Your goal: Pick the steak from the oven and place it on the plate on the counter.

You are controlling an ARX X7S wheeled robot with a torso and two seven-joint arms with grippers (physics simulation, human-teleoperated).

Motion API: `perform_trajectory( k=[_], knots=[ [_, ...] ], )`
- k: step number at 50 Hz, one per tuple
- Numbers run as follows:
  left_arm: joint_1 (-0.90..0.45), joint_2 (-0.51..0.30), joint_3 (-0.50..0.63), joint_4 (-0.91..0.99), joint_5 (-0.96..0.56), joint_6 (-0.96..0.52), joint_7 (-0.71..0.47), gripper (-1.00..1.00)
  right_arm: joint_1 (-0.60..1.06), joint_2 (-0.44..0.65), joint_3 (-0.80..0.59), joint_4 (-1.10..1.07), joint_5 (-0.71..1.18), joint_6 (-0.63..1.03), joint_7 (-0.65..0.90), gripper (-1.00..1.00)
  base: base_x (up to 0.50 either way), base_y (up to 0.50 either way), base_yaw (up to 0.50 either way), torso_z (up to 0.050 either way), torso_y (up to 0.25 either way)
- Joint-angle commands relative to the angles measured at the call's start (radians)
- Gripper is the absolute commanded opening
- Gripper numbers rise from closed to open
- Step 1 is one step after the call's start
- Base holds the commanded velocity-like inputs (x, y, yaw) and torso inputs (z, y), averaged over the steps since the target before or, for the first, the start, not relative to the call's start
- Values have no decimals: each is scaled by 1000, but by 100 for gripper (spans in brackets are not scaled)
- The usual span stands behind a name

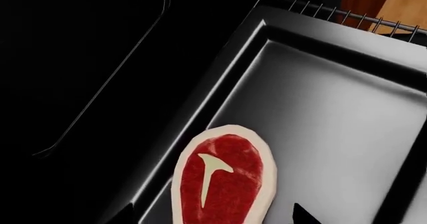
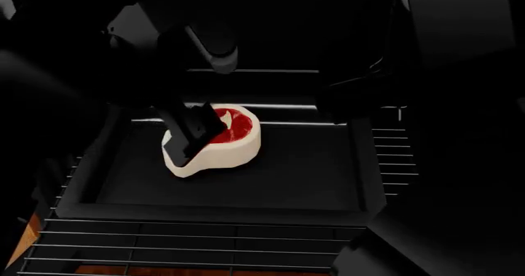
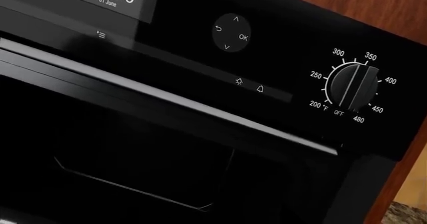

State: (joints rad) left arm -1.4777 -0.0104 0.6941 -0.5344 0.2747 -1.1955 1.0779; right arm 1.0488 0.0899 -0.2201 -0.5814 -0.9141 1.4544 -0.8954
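1. While your left hand (image 2: pixel 190 142) hangs over the steak's (image 2: pixel 215 142) eight-o'clock edge in the head view, you cannot tell how wide it is open or whether it grips.
2. Your steak lies flat on the black tray (image 2: pixel 311 171), toward its ten-o'clock corner, inside the oven (image 2: pixel 271 36).
3. Close off-centre and the thick cut may tip or slide free.
4. Your right hand is a dark shape at the right of the head view; its camera faces the temperature dial (image 3: pixel 352 87).
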Motion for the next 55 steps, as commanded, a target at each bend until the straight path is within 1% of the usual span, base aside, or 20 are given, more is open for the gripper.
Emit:
perform_trajectory(
  k=[1,6,13,20,25,28,32,40,55],
  knots=[
    [-7,5,28,-166,-93,90,-61,100,-9,-4,1,15,-2,-9,3,100,0,0,0,0,0],
    [-21,6,54,-242,-158,128,-103,100,-13,-7,4,25,7,-19,13,100,0,0,0,0,0],
    [8,-3,80,-242,-205,136,-123,100,-11,-6,-5,31,9,-15,15,100,0,0,0,0,0],
    [2,6,103,-337,-250,193,-148,100,-17,-10,0,36,21,-24,26,100,0,0,0,0,0],
    [7,2,128,-340,-288,200,-166,100,-21,-10,4,37,27,-27,31,100,0,0,0,0,0],
    [-1,5,141,-376,-307,219,-177,100,-24,-11,7,36,30,-28,34,100,0,0,0,0,0],
    [-12,8,176,-423,-363,243,-198,100,-25,-11,8,37,33,-29,36,100,0,0,0,0,0],
    [-5,-3,207,-419,-416,242,-217,100,-25,-10,5,37,37,-26,38,100,0,0,0,0,0],
    [14,-19,222,-407,-445,238,-233,100,-28,-3,-3,29,34,-14,40,100,0,0,0,0,0]
  ],
)
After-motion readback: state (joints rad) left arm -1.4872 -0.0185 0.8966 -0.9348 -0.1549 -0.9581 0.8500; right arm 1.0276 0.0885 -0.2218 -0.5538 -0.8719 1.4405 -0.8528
